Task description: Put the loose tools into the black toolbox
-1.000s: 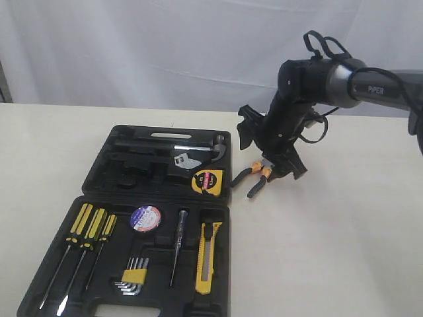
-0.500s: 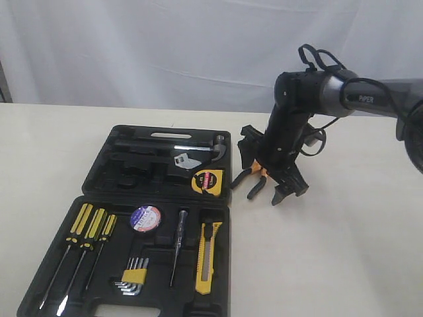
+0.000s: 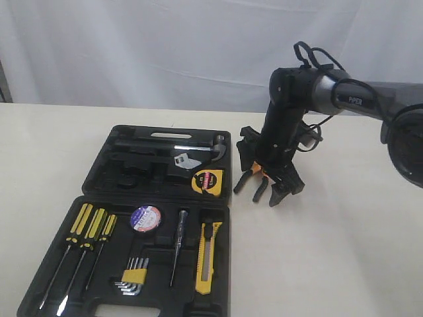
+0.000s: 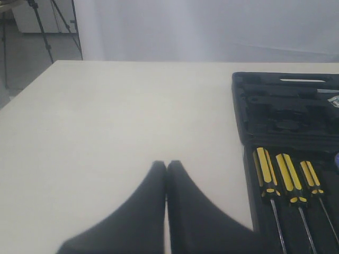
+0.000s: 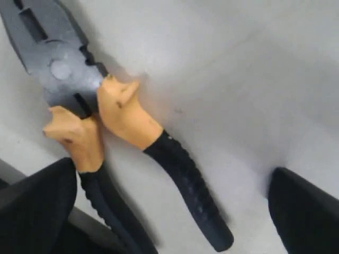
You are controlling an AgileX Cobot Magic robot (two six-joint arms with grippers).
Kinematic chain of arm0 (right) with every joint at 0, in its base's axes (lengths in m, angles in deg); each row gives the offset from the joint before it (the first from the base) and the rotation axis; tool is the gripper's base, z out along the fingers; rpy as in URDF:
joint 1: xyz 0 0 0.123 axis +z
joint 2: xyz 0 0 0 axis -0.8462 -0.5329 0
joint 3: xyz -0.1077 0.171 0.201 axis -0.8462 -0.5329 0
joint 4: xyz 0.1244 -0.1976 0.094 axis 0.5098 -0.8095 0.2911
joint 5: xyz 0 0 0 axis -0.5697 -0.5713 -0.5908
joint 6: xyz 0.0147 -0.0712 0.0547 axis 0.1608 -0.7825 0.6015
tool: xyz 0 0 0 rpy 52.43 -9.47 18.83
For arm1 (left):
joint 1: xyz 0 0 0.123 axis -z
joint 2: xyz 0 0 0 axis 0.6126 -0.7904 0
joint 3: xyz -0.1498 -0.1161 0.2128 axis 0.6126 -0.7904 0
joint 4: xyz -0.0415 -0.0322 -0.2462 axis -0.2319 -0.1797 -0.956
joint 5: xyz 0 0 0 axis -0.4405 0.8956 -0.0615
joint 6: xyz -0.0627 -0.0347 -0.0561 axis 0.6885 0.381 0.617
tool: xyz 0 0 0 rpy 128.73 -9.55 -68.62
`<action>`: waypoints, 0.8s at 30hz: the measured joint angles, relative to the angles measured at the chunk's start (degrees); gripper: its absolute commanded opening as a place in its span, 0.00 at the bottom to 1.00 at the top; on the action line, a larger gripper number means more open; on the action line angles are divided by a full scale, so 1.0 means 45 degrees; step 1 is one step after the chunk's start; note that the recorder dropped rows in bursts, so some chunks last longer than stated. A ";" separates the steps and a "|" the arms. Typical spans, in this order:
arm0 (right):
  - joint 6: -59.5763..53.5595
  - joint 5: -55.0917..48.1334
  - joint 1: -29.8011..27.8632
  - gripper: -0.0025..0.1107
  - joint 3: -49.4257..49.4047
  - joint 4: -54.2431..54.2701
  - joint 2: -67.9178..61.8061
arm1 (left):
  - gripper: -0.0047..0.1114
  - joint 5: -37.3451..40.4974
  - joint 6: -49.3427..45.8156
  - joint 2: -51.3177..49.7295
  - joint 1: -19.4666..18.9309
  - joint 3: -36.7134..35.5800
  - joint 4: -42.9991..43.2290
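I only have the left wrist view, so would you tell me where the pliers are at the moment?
Observer: The pliers lie on the table, just outside the toolbox, off its right edge.
Operator: Thank you. Is the right gripper holding them?
Observer: No. The right gripper is wide open, with one finger on each side of the handles.
Operator: Which loose tools are in the case?
Observer: The tape measure, tape roll and utility knife all sit in recesses there.
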 measured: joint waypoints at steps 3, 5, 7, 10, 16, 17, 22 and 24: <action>0.0106 0.0000 0.0000 0.82 0.0000 0.0007 0.0000 | 0.04 0.0000 0.0000 0.0000 0.0000 0.0000 0.0000; 0.0175 0.0000 0.0000 0.81 0.0000 0.0033 0.0000 | 0.04 0.0000 0.0000 0.0000 0.0000 0.0000 0.0000; 0.0325 0.0081 0.0000 0.81 0.0000 0.0033 -0.0030 | 0.04 0.0000 0.0000 0.0000 0.0000 0.0000 0.0000; 0.0410 0.0221 -0.0023 0.81 0.0024 0.0092 -0.0029 | 0.04 0.0000 0.0000 0.0000 0.0000 0.0000 0.0000; 0.0094 0.0298 -0.0237 0.81 0.0058 0.0416 -0.0079 | 0.04 0.0000 0.0000 0.0000 0.0000 0.0000 0.0000; 0.0060 0.0321 -0.0264 0.81 0.0058 0.0448 -0.0079 | 0.04 0.0000 0.0000 0.0000 0.0000 0.0000 0.0000; 0.0012 0.0495 -0.0410 0.81 0.0080 0.0471 -0.0079 | 0.04 0.0000 0.0000 0.0000 0.0000 0.0000 0.0000; 0.0012 0.0704 -0.0459 0.81 0.0080 0.0471 -0.0079 | 0.04 0.0000 0.0000 0.0000 0.0000 0.0000 0.0000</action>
